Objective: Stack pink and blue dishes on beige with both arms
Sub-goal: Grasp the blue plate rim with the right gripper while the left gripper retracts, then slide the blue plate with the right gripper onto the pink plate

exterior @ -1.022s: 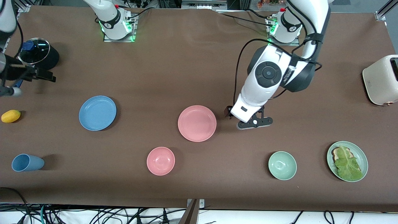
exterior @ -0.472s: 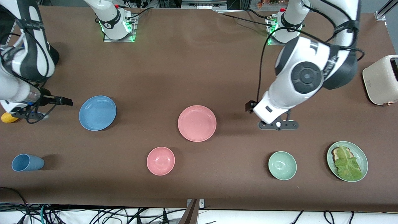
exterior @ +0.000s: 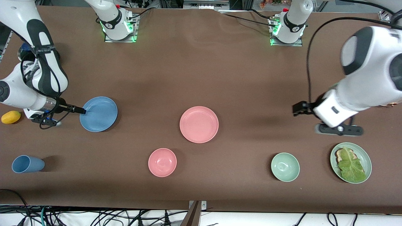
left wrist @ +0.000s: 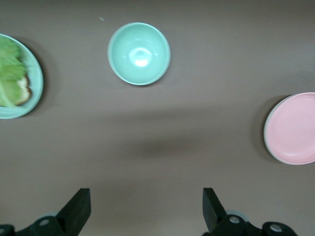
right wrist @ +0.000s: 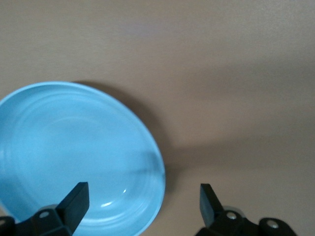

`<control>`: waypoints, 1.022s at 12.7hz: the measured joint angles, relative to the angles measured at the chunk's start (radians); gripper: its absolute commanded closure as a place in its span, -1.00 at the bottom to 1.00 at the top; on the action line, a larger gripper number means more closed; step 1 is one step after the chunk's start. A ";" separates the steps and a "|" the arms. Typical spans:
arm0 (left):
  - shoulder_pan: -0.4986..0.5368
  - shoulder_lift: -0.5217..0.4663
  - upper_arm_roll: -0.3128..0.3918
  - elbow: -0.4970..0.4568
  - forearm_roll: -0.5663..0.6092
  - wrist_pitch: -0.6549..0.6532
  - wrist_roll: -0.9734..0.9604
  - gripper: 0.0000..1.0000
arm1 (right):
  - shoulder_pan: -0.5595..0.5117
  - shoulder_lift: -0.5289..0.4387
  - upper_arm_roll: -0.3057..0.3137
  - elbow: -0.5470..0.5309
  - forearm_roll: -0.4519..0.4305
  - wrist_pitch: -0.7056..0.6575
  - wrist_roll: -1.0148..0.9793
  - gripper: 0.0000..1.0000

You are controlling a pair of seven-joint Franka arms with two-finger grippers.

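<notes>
The sky-blue plate [exterior: 98, 114] lies toward the right arm's end of the table. The pink plate [exterior: 199, 124] lies near the middle. No beige plate shows in any view. My right gripper [exterior: 47, 121] hangs open just off the blue plate's edge, on the side of the right arm's end. In the right wrist view the blue plate [right wrist: 74, 157] fills one side and my right gripper [right wrist: 141, 204] holds nothing. My left gripper [exterior: 339, 129] is open and empty over bare table by the lettuce plate. The left wrist view shows my left gripper [left wrist: 145, 211] and the pink plate [left wrist: 293, 128].
A small pink bowl [exterior: 162, 162], a green bowl [exterior: 285, 167] and a green plate with lettuce [exterior: 364, 161] lie nearer the front camera. A blue cup [exterior: 26, 164] lies on its side and a yellow fruit [exterior: 11, 117] sits at the right arm's end.
My left arm swung away from the pink plate toward its own end of the table. My right arm came in from the table's end to the blue plate's edge.
</notes>
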 measured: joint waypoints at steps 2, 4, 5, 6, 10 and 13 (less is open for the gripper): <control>0.056 -0.011 0.000 0.000 0.000 -0.010 0.035 -1.00 | -0.019 0.035 0.000 0.001 0.085 0.023 -0.071 -0.65; 0.103 -0.015 -0.001 0.000 0.000 -0.028 0.069 -1.00 | -0.029 0.060 -0.001 0.002 0.159 0.041 -0.144 -0.10; 0.129 -0.015 -0.001 0.000 0.000 -0.030 0.107 -1.00 | -0.035 0.068 -0.001 0.002 0.175 0.046 -0.167 0.17; 0.156 -0.015 -0.001 -0.001 0.000 -0.031 0.142 -1.00 | -0.039 0.072 -0.001 0.003 0.180 0.048 -0.176 0.51; 0.234 -0.020 -0.001 -0.004 0.000 -0.040 0.167 -1.00 | -0.042 0.075 0.000 0.006 0.183 0.045 -0.184 1.00; 0.256 -0.060 -0.005 -0.011 0.000 -0.052 0.173 -1.00 | -0.044 0.073 0.000 0.014 0.189 0.031 -0.199 1.00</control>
